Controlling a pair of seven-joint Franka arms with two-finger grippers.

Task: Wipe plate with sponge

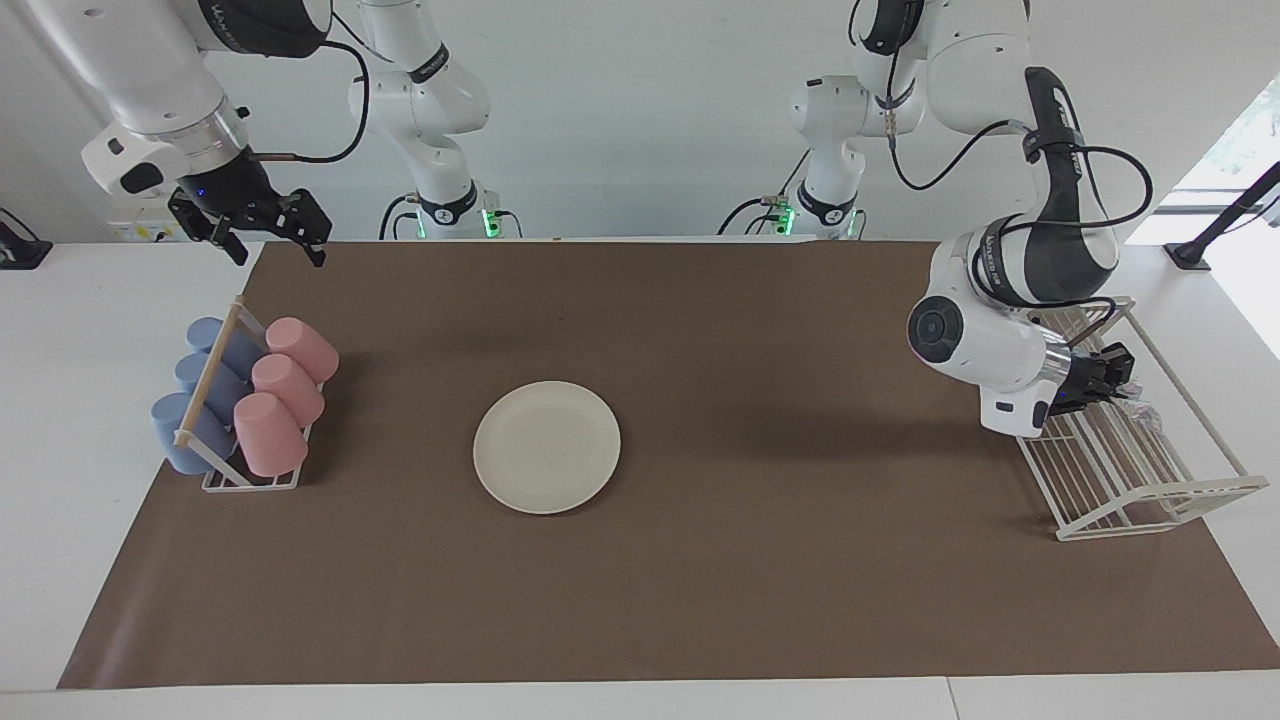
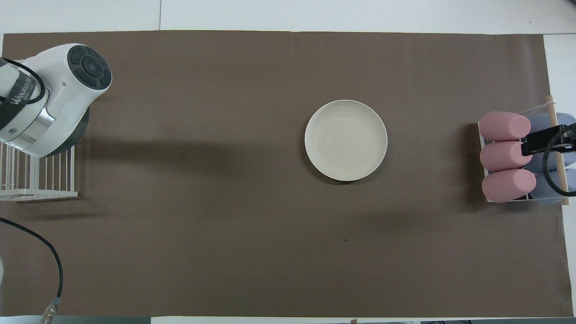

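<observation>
Flat on the brown mat mid-desk lies the plate (image 1: pixel 546 447), round, rim upward. Left hand (image 1: pixel 1118 385) reaches down into the wire rack (image 1: pixel 1150 495); its grip I cannot tell. Right hand (image 1: pixel 272 232) waits, spread open, above the cup rack (image 1: pixel 245 480).

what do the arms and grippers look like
Both arms are glossy white Franka arms with rounded shells, black joint sections and silver wrist rings. Loose black cables loop along them, and a black band on each carries white lettering. Green lights glow at both bases. The left gripper and right gripper are black, each with two fingers.
</observation>
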